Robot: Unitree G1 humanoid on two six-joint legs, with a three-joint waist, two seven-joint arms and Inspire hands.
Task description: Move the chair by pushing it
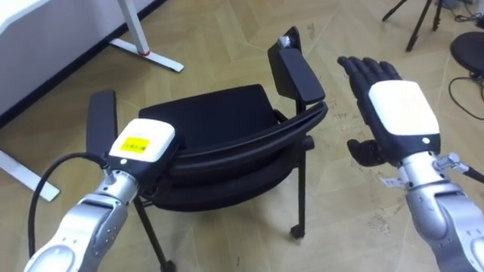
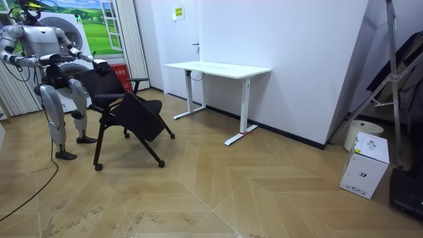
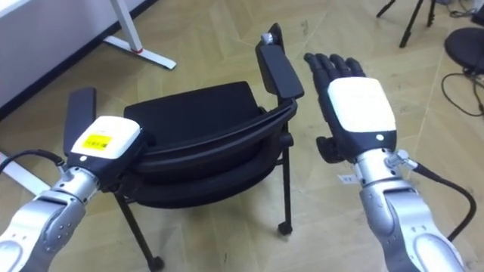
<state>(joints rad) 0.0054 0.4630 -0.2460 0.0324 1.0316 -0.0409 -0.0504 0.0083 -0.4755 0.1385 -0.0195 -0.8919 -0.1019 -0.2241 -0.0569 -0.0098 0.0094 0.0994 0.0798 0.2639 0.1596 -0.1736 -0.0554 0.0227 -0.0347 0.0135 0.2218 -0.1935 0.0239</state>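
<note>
A black chair [image 1: 219, 113] on casters stands right in front of me, its backrest [image 1: 249, 143] nearest and its seat facing away. My left hand [image 1: 142, 143] lies on the left end of the backrest's top edge, its dark fingers curled over it. Just right of the chair's right armrest [image 1: 296, 72] and clear of it, my right hand [image 1: 397, 109] hovers open with straight fingers. In the room view I stand behind the chair [image 2: 129, 112] at the room view's left, both arms reaching forward.
A white desk [image 1: 45, 30] with a white foot [image 1: 147, 53] stands to the front left. Tripod legs [image 1: 416, 19] and a dark round base [image 1: 469, 49] with cables are at the front right. A white box [image 2: 365, 165] stands far off.
</note>
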